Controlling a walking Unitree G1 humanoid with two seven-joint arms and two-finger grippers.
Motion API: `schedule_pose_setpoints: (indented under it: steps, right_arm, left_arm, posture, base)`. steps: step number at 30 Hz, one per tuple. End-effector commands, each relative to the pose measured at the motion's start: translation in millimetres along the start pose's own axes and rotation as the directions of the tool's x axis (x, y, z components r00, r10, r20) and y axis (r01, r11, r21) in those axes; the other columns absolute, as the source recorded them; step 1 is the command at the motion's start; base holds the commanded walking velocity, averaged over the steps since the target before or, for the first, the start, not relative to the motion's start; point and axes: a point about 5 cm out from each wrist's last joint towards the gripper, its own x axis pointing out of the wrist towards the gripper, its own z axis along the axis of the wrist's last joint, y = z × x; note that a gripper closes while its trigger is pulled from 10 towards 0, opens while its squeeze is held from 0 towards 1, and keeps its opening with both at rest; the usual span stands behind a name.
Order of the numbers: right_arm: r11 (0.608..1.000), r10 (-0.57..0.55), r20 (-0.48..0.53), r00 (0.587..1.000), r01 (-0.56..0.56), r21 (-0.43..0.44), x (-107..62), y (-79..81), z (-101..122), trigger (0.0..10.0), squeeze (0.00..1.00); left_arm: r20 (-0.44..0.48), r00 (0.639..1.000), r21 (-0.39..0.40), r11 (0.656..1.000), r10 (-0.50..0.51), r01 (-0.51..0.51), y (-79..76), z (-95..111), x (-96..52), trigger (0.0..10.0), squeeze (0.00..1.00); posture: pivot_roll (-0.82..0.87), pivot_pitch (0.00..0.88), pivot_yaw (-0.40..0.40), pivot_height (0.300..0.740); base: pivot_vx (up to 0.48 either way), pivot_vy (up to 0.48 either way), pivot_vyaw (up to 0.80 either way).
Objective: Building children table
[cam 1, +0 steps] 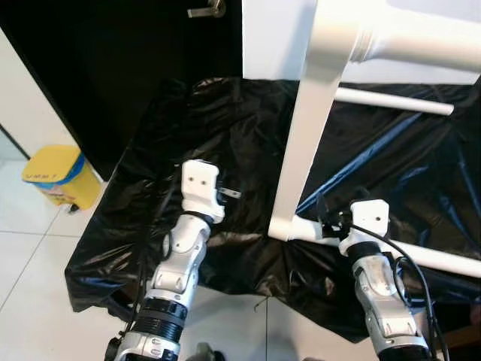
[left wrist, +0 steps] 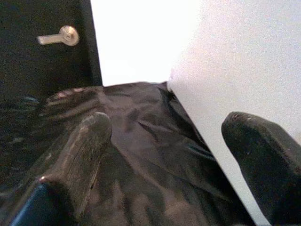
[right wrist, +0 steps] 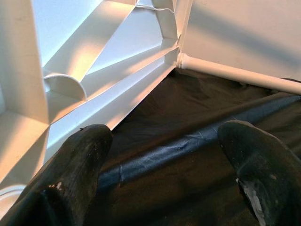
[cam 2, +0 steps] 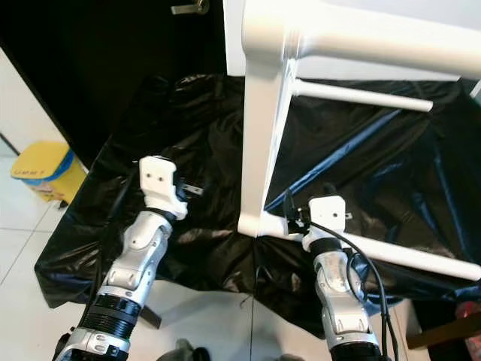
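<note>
A white children's table (cam 1: pixel 301 135) lies tipped on a black plastic sheet (cam 1: pixel 225 135). One flat white side stands upright, and round white legs (cam 1: pixel 391 101) run off to the right. My left gripper (left wrist: pixel 167 132) is open just left of that upright side, over bare sheet, with the white panel by one finger (left wrist: pixel 263 160). My right gripper (right wrist: pixel 164 136) is open at the table's lower corner (cam 1: pixel 285 229), beside the bottom leg (cam 1: pixel 436 259). Its fingers (right wrist: pixel 70 174) straddle black sheet, with the ribbed white underside (right wrist: pixel 94 70) close by. Nothing is held in either gripper.
A yellow bin (cam 1: pixel 60 174) stands on the white tile floor (cam 1: pixel 30 263) at the left. A dark door with a metal handle (cam 1: pixel 207 9) is behind the sheet. A white wall (cam 1: pixel 270 37) rises beside it. The sheet's front edge hangs near my arms.
</note>
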Motion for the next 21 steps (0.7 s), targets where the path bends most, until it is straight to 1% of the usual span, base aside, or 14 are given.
schedule_pose_setpoints:
  steps: [1,2,3,6,8,9,11,13,14,15,17,18,20,21]
  right_arm:
    - [0.996,0.086,-0.03,0.996,-0.086,0.021,-14.1,4.2,1.6,10.0,0.0]
    - [0.993,0.116,-0.039,0.993,-0.115,0.031,-18.3,6.3,2.1,10.0,0.0]
    - [0.993,0.116,-0.039,0.993,-0.115,0.031,-18.3,6.3,2.1,10.0,0.0]
    - [0.98,0.198,-0.056,0.979,-0.195,0.043,-27.4,11.2,4.3,10.0,0.0]
    - [0.969,0.246,-0.065,0.967,-0.242,0.059,-30.9,13.9,6.2,10.0,0.0]
    - [0.969,0.246,-0.065,0.967,-0.242,0.059,-30.9,13.9,6.2,10.0,0.0]
    - [0.941,0.334,-0.071,0.94,-0.33,0.07,-35.8,19.1,9.1,10.0,0.0]
    - [0.917,0.395,-0.077,0.915,-0.388,0.089,-38.3,23.3,10.1,10.0,0.0]
    - [0.917,0.395,-0.077,0.915,-0.388,0.089,-38.3,23.3,10.1,10.0,0.0]
    - [0.903,0.426,-0.075,0.902,-0.418,0.098,-37.5,26.5,10.2,10.0,0.0]
    - [0.86,0.506,-0.068,0.86,-0.497,0.115,-31.5,40.2,11.5,10.0,0.0]
    - [0.851,0.522,-0.061,0.851,-0.513,0.115,-28.5,44.4,12.2,10.0,0.0]
    - [0.846,0.529,-0.056,0.846,-0.521,0.115,-26.6,46.7,12.6,10.0,0.0]
    - [0.831,0.551,-0.044,0.833,-0.544,0.114,-21.0,53.5,14.4,10.0,0.0]
  left_arm:
    - [-0.042,0.951,0.011,0.951,-0.308,0.308,-24.4,2.0,-18.2,10.0,0.0]
    - [-0.053,0.932,0.003,0.933,-0.358,0.359,-29.6,2.6,-24.0,10.0,0.0]
    - [-0.053,0.932,0.003,0.933,-0.358,0.359,-29.6,2.6,-24.0,10.0,0.0]
    - [-0.085,0.889,-0.011,0.892,-0.451,0.451,-37.6,4.1,-36.8,10.0,0.0]
    - [-0.107,0.867,-0.005,0.872,-0.486,0.489,-39.4,5.1,-42.4,10.0,0.0]
    - [-0.107,0.867,-0.005,0.872,-0.486,0.489,-39.4,5.1,-42.4,10.0,0.0]
    - [-0.136,0.838,0.008,0.845,-0.529,0.535,-40.6,6.7,-50.0,10.0,0.0]
    - [-0.155,0.832,0.013,0.841,-0.532,0.54,-38.3,8.1,-52.0,10.0,0.0]
    - [-0.155,0.832,0.013,0.841,-0.532,0.54,-38.3,8.1,-52.0,10.0,0.0]
    - [-0.155,0.839,0.015,0.848,-0.521,0.53,-36.4,8.7,-49.8,10.0,0.0]
    - [-0.153,0.845,0.021,0.853,-0.512,0.521,-34.3,11.5,-44.4,10.0,0.0]
    - [-0.153,0.845,0.023,0.853,-0.512,0.521,-34.2,12.2,-43.5,10.0,0.0]
    - [-0.153,0.845,0.024,0.853,-0.513,0.522,-34.2,12.5,-42.9,10.0,0.0]
    - [-0.152,0.842,0.015,0.851,-0.517,0.525,-33.5,15.5,-42.7,10.0,0.0]
  posture:
    - [-0.12,0.117,0.059,0.74]
    - [-0.12,0.12,0.062,0.74]
    - [-0.12,0.12,0.062,0.74]
    - [-0.12,0.13,0.071,0.74]
    - [-0.12,0.132,0.076,0.74]
    - [-0.12,0.132,0.076,0.74]
    - [-0.11,0.129,0.078,0.74]
    - [-0.11,0.127,0.079,0.74]
    - [-0.11,0.127,0.079,0.74]
    - [-0.1,0.119,0.075,0.74]
    - [-0.1,0.111,0.07,0.74]
    - [-0.1,0.106,0.067,0.74]
    - [-0.1,0.104,0.066,0.74]
    - [-0.1,0.101,0.062,0.74]
  base:
    - [0.0,0.0,0.0]
    - [0.0,0.0,0.0]
    - [0.0,0.0,0.0]
    - [0.0,0.0,0.0]
    - [0.0,0.0,0.0]
    - [0.0,0.0,0.0]
    - [0.0,0.0,0.0]
    - [0.0,0.0,0.0]
    - [0.0,0.0,0.0]
    - [0.0,0.0,0.0]
    - [0.0,0.0,0.0]
    - [0.0,0.0,0.0]
    - [0.0,0.0,0.0]
    - [0.0,0.0,0.0]
